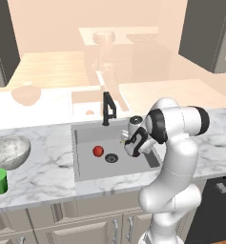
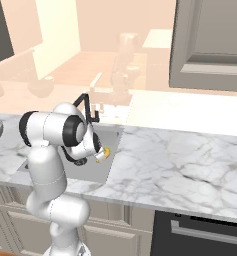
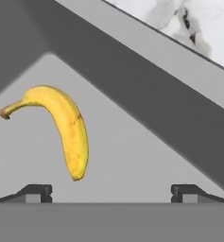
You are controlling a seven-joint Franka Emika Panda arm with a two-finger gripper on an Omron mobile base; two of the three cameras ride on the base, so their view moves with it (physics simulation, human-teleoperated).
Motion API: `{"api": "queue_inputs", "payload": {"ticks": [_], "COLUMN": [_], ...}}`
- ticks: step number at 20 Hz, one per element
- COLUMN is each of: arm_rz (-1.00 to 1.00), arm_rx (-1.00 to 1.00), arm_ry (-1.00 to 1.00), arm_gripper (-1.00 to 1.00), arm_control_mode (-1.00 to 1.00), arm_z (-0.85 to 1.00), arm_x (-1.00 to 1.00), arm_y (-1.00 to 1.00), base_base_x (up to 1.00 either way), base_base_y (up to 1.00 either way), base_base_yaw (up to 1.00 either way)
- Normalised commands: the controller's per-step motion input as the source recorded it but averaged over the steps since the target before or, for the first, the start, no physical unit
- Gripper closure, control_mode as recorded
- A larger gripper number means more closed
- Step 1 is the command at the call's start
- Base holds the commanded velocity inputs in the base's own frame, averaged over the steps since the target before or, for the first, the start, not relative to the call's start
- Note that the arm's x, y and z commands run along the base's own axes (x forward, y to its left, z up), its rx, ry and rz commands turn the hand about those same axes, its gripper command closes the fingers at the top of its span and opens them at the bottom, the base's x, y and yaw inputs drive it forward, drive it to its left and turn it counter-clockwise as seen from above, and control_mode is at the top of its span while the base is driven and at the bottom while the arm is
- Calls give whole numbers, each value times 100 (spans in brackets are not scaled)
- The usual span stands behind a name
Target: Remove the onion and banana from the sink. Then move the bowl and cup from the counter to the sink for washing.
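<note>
Tool (image 3: 111, 191) gapes over sink (image 1: 86, 169) holding banana (image 3: 66, 132) and onion (image 1: 98, 151).

Both base views look forward and down from behind, left and right, sharing the sink (image 1: 86, 164); the hand view peers close into its floor.

Lighting: even and bright, rendered, no single source evident. Sink (image 1: 86, 169): floor flat mid-grey, inner walls darker, in the hand view two walls meeting in a dark corner above the banana (image 3: 66, 130). Banana: evenly lit, soft highlight along its back, no clear cast shadow below it. Onion (image 1: 98, 151): small glossy highlight. Desk (image 2: 180, 160): white marble, no glare. Behind the sink: a pale peach wash, low contrast, shapes faint. Sharpness: slightly soft, low resolution throughout; no motion blur, no edge distortion.
</note>
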Motion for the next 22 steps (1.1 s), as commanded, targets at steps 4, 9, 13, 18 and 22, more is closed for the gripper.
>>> {"api": "queue_inputs", "payload": {"ticks": [4,9,13,18,22], "arm_rz": [-1,-2,-2,-2,-2], "arm_rx": [0,2,4,4,1], "arm_ry": [0,0,0,0,0], "arm_gripper": [-100,-100,-100,-100,-100], "arm_control_mode": [-100,-100,-100,-100,-100], "arm_z": [-6,-7,-7,-8,-9], "arm_x": [7,9,9,9,9], "arm_y": [-5,-1,0,0,0], "base_base_x": [0,0,0,0,0], "base_base_y": [0,0,0,0,0], "base_base_yaw": [0,0,0,0,0]}}
